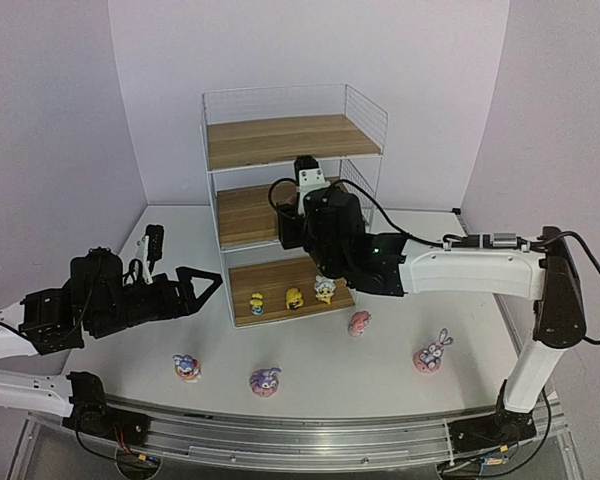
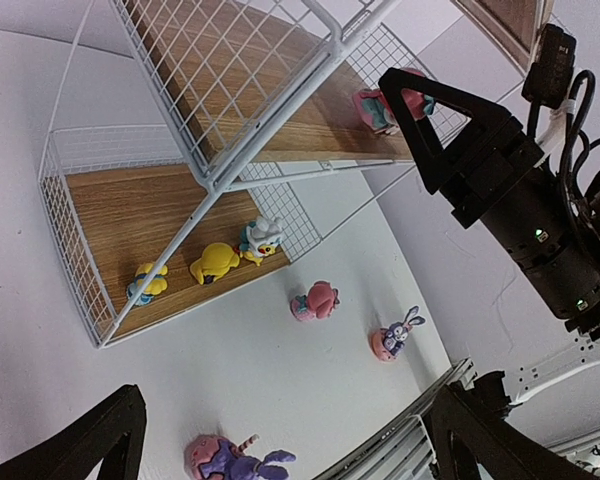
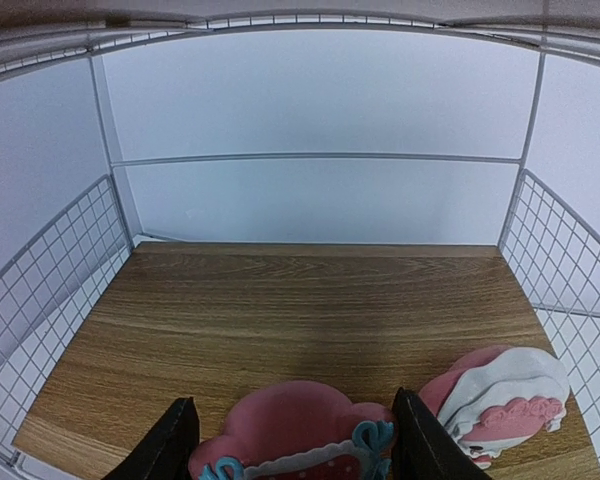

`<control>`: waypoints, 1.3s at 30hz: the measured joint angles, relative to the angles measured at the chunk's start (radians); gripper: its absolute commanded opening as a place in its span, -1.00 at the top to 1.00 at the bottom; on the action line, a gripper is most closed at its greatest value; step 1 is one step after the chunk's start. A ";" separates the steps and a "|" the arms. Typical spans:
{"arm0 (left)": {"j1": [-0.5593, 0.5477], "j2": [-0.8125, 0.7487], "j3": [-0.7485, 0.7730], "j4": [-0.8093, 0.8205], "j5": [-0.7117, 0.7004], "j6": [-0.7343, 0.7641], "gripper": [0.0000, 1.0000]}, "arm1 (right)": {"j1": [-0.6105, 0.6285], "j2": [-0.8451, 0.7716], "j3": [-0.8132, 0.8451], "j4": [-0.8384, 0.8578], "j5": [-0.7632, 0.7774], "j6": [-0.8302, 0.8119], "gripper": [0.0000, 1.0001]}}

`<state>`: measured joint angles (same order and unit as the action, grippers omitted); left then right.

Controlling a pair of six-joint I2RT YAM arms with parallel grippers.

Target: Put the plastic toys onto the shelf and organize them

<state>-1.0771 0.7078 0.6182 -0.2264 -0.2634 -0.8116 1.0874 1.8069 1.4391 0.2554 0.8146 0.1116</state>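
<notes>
From above, the shelf (image 1: 290, 140) stands on the desk (image 1: 310, 355) with three yellowish toys (image 1: 295, 297) on its bottom board. The left gripper (image 1: 205, 292) holds its jaws wide apart beside it, and the right arm (image 1: 460, 272) hides its own inside the middle tier. The left wrist view reveals them: the right gripper (image 2: 398, 95) is clamped on a pink toy (image 2: 370, 108) in that tier. The right wrist view crops that toy at the bottom edge, with a second pink-and-white toy (image 3: 505, 400) just right of it.

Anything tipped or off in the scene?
The pink toy on the table just in front of the shelf stands upright, and one purple bunny near the front edge stands upright too.
</notes>
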 measured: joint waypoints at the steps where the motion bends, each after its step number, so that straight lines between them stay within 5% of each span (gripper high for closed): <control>1: 0.000 0.000 0.000 0.000 0.000 0.000 -0.99 | 0.000 0.000 0.000 0.001 0.001 -0.001 0.51; 39: 0.000 -0.008 -0.008 0.000 -0.003 0.001 -0.99 | -0.002 0.028 0.001 0.055 0.001 0.015 0.18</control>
<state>-1.0771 0.6994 0.6106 -0.2268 -0.2661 -0.8104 1.0851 1.8347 1.4399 0.3099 0.8158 0.1270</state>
